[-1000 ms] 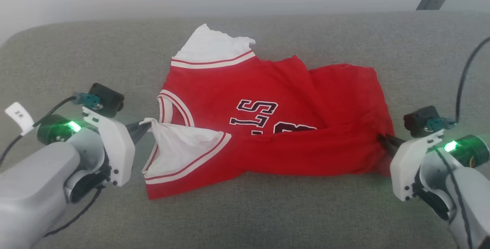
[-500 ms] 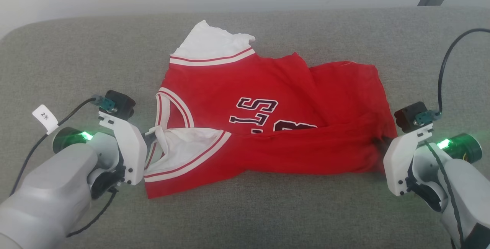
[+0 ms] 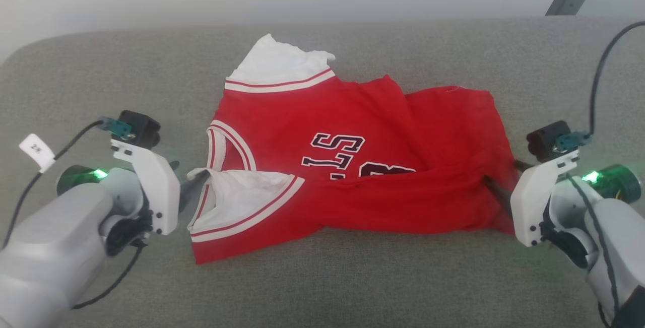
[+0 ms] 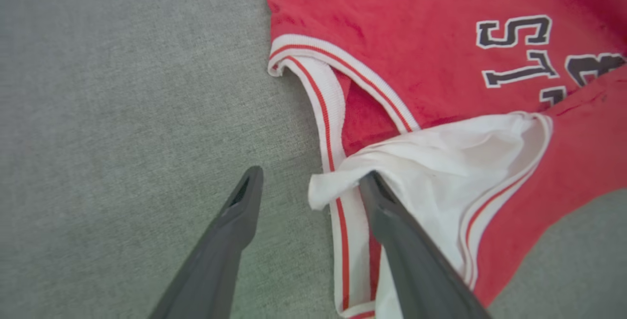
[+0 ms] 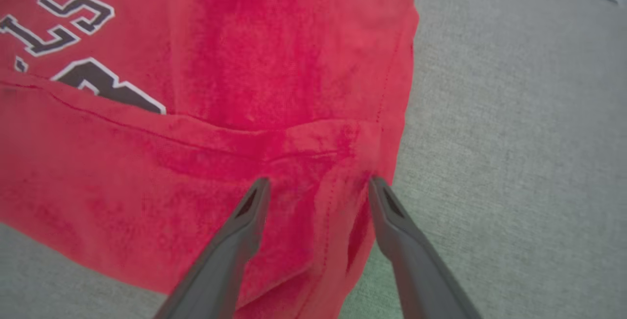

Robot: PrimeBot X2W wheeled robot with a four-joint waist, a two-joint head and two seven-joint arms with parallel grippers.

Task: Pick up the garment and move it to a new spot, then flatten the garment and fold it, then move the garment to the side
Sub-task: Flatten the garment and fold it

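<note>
Garment (image 3: pixel 352 167): small red jersey of soft, matte knit, with ribbed white-and-red striped trim and dark, white-outlined lettering. It lies crumpled at centre frame, its lower edge folded up over the lettering. One white sleeve points to the upper centre and the other is bunched at the lower left.

Left gripper (image 4: pixel 311 174): two tapered dark fingers, spread apart, with one over the bunched sleeve and one over the cushion.

Right gripper (image 5: pixel 318 182): jaws apart, straddling the red side hem.

Cushion (image 3: pixel 101 76): grey, coarse-woven upholstery with a rounded corner.
</note>
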